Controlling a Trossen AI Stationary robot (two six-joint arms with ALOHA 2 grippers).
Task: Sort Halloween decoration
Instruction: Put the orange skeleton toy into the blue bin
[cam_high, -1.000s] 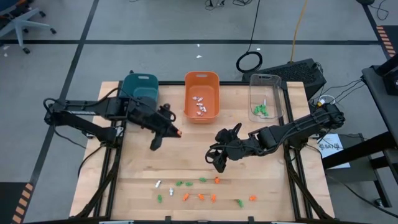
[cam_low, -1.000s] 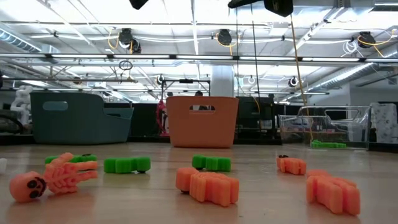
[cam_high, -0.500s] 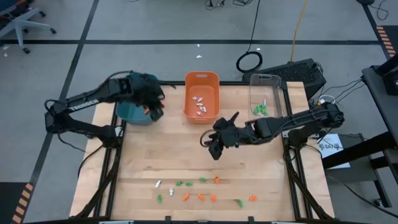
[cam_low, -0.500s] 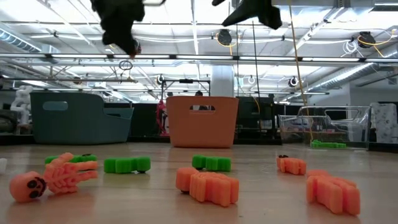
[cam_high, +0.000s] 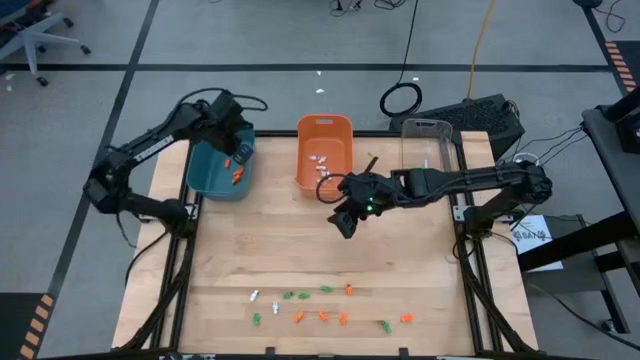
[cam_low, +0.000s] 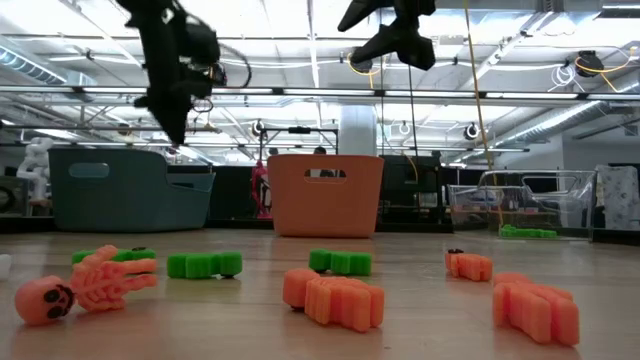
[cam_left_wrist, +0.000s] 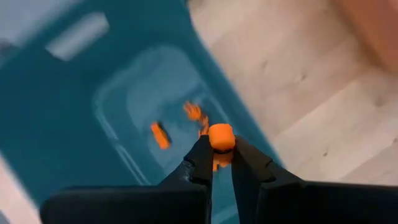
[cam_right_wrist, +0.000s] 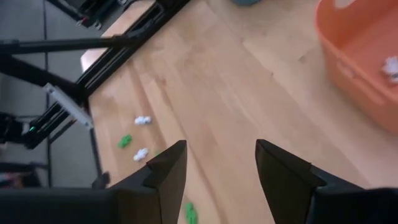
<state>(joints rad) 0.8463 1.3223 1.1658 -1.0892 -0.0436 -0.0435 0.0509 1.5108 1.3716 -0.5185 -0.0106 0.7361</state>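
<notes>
Wood table (cam_high: 260, 250), bins along far edge; I've got left fingers (cam_left_wrist: 219, 163) pinched on an orange trinket (cam_left_wrist: 221, 136) above the teal bin (cam_high: 212, 178): drop step, next just let go. Right fingers (cam_right_wrist: 221, 167) part open, empty, near table middle

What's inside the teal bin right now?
The teal bin holds a few orange trinkets on its floor. The left gripper hangs over it, pinching another orange piece; its fingers cover part of the floor beneath.
</notes>
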